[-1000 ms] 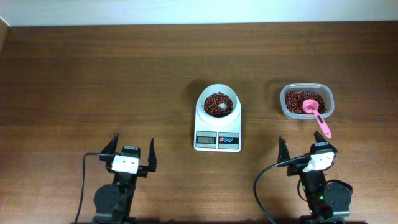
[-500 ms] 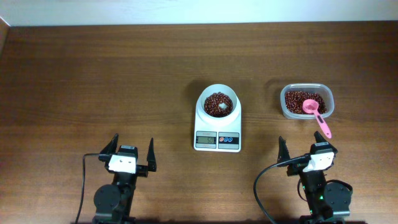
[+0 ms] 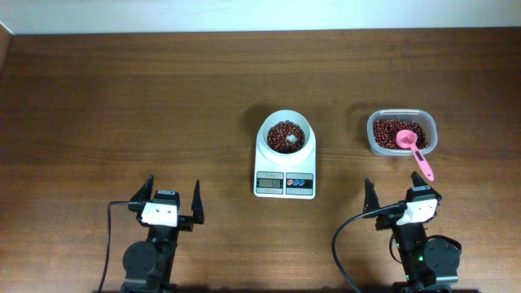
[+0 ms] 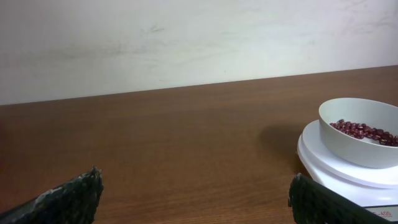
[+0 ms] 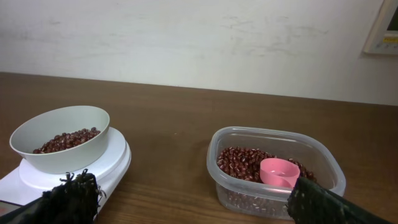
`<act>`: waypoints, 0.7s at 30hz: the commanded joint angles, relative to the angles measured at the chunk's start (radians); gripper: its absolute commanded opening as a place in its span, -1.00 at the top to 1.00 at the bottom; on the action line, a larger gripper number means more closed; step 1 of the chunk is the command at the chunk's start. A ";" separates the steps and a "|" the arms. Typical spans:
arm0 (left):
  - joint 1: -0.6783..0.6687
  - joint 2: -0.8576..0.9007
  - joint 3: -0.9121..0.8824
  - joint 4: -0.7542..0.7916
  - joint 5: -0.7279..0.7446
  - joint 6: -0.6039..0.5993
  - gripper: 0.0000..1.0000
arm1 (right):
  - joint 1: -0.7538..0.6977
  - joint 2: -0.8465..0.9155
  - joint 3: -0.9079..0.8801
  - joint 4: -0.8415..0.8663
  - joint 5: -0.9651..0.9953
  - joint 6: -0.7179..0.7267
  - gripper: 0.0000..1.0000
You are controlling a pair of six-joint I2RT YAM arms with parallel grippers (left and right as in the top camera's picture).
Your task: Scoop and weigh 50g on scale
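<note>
Nothing on the table (image 3: 122, 98) has moved in the last sec. My left gripper (image 3: 173, 185) hasn't shifted either. It's parked at my edge, jaws wide, empty. Right gripper (image 3: 402, 190) likewise: wide, empty, no shift. Scale (image 3: 284, 167) sits mid-table btwn my arms, bowl (image 3: 303, 122) on it w/ beans (image 3: 284, 132) inside. Tub (image 3: 399, 112) is to its right, pink scoop (image 3: 413, 151) lying in it, handle over the rim. Display's too small to read, so prob. scooping's finished or paused — can't confirm the weight.
</note>
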 commanded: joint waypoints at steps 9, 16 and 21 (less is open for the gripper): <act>-0.003 -0.008 -0.008 -0.001 0.008 -0.002 -0.98 | -0.004 -0.010 -0.009 -0.001 0.006 0.002 -0.97; -0.003 -0.008 -0.008 -0.001 0.008 -0.002 -0.98 | -0.004 -0.010 -0.009 -0.001 0.006 0.002 -0.97; -0.003 -0.008 -0.008 -0.001 0.008 -0.002 -0.98 | -0.004 -0.010 -0.009 -0.001 0.006 0.002 -0.97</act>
